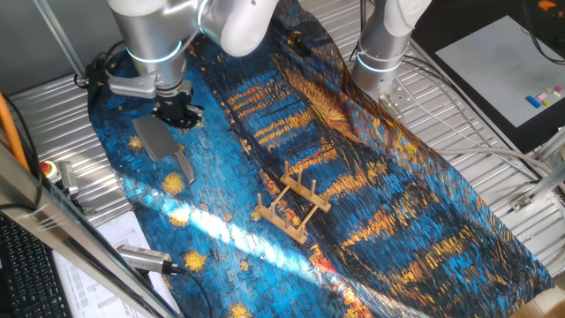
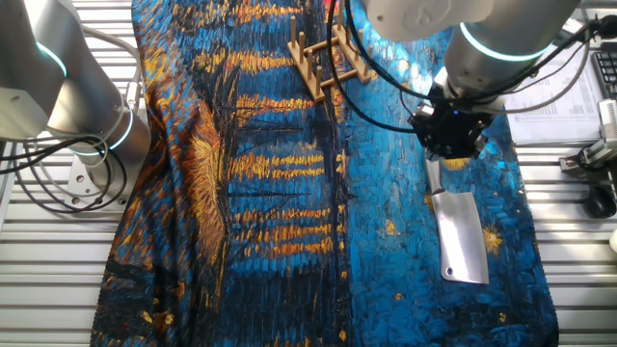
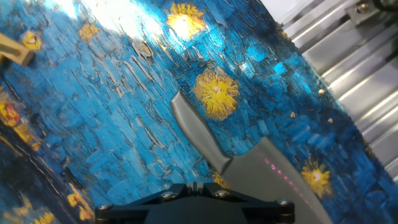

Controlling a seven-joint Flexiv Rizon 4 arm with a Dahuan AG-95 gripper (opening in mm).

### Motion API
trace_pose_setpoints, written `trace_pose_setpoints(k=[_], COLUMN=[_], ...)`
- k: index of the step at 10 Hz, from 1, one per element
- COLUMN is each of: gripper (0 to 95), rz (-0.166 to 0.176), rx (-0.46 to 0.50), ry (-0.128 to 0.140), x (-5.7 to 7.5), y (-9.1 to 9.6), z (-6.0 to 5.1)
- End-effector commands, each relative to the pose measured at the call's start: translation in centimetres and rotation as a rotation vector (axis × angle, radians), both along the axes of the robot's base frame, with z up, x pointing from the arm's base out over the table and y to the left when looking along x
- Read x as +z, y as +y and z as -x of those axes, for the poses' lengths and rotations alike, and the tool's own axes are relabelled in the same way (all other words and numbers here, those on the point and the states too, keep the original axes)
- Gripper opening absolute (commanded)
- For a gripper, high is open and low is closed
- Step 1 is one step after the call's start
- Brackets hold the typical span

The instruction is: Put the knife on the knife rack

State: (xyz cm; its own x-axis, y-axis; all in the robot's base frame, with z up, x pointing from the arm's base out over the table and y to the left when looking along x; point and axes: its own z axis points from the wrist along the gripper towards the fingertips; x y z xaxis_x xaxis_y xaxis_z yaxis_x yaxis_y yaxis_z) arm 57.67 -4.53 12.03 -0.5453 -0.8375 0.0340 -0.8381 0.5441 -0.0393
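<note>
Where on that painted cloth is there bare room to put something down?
Most of the cloth is bare: the wide stretch between the knife and the knife rack, and everything beyond the rack. It is crowded only where the gripper hovers over the knife's handle end.

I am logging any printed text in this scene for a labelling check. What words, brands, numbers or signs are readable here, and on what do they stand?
No text can be read in any view.
Printed sheet at the table edge: lines of print, too small to read.
Paper with small coloured marks: too blurred to read.
Papers beside the cloth: print too small to read.
Knife, knife rack and gripper: no marking visible.
</note>
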Motion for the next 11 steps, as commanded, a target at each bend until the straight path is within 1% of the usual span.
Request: trace_pose_setpoints(k=[1,2,3,4,5,6,7,8,9,10,11], gripper=[0.0,0.0,0.0,0.0,0.0,0.0,0.0,0.0,0.0,19.0,19.0], rz=[-0.007,-0.04,-0.05,-0.071,-0.074,-0.072,-0.071,-0.057,-0.057,-0.071,-0.061], rx=[0.103,0.135,0.146,0.196,0.267,0.338,0.38,0.421,0.462,0.491,0.485], ry=[0.002,0.001,0.001,0.002,0.006,0.008,0.009,0.019,0.028,0.038,0.042], x=[-0.9,-1.6,-1.8,-2.5,-3.0,-3.0,-3.1,-3.2,-3.7,-4.6,-4.9], y=[-0.6,-0.9,-1.0,-1.1,-1.1,-1.0,-1.0,-1.0,-1.0,-0.9,-0.8], z=[-1.1,-1.6,-1.7,-1.9,-2.0,-2.0,-2.0,-2.0,-2.0,-1.9,-1.9])
